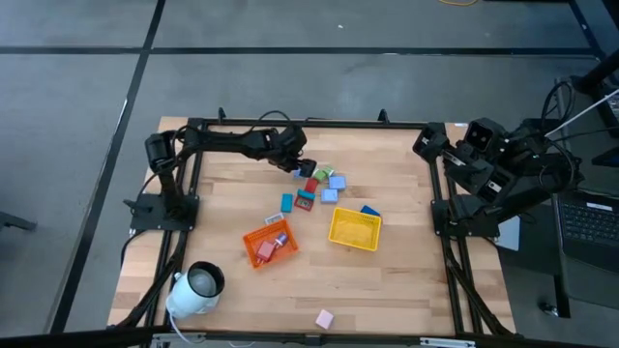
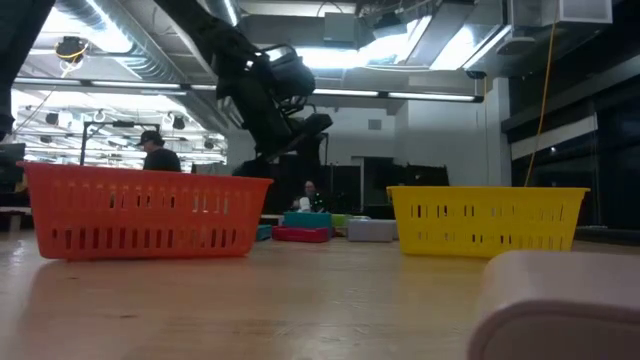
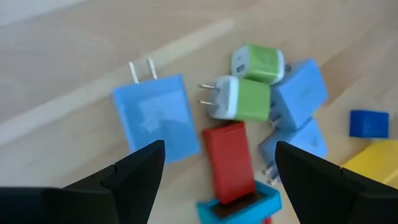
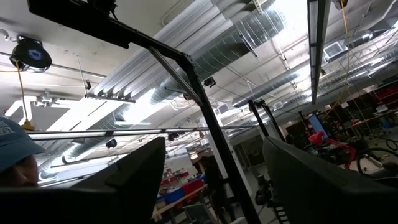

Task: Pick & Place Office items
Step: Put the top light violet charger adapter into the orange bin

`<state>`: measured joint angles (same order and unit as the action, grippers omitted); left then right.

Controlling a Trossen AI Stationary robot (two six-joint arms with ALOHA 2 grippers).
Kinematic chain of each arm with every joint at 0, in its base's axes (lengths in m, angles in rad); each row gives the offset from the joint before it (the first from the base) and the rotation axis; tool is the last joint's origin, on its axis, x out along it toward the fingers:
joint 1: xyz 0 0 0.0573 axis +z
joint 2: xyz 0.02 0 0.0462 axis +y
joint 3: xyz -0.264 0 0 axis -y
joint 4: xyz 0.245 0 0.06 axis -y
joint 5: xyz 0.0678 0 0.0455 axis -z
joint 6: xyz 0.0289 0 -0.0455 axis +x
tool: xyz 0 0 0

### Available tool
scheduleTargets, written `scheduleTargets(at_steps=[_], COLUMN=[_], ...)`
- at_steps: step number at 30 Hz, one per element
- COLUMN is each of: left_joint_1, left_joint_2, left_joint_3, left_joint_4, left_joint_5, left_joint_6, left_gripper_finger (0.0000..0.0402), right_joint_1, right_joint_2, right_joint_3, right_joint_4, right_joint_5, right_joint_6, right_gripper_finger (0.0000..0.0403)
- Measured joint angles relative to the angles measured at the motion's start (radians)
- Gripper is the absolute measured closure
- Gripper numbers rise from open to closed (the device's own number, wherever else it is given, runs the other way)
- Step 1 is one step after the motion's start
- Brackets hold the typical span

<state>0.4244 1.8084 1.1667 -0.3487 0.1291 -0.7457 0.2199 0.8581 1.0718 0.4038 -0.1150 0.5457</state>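
Note:
The office items (image 1: 319, 184) lie in a loose cluster on the wooden table, just beyond the two trays. In the left wrist view I see a blue plug block (image 3: 155, 118), two green-and-white plugs (image 3: 239, 99), a red piece (image 3: 229, 158) and light blue blocks (image 3: 298, 93), all flat on the wood. My left gripper (image 1: 300, 166) hangs open just above the cluster's far left side, slanting down, its fingers (image 3: 140, 174) either side of the red piece and touching nothing. My right gripper (image 4: 214, 180) is open, raised at the table's right edge and aimed at the ceiling.
An orange tray (image 1: 269, 245) with small pieces in it and a yellow tray (image 1: 355, 229) stand near the table's middle. A white cylinder (image 1: 196, 288) lies at the near left corner. A pink piece (image 1: 324, 318) sits alone by the near edge. A dark blue block (image 1: 369, 210) touches the yellow tray's far side.

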Motion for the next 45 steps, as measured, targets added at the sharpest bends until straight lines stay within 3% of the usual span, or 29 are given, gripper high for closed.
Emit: scheduleTargets(at_steps=[14, 45], left_joint_1=[0.043, 0.023], left_joint_2=[0.015, 0.048], left_joint_3=[0.000, -0.001], left_joint_4=[-0.033, 0.028], left_joint_5=[-0.001, 0.023], left_joint_6=[0.031, -0.003], left_gripper_finger=[0.0102, 0.0102], right_joint_1=[0.000, 0.000], right_joint_2=[0.000, 0.000], right_joint_3=[0.000, 0.000], right_joint_4=[0.000, 0.000], right_joint_5=[0.003, 0.014], right_joint_6=[-0.004, -0.007], right_gripper_finger=[0.0126, 0.0126])
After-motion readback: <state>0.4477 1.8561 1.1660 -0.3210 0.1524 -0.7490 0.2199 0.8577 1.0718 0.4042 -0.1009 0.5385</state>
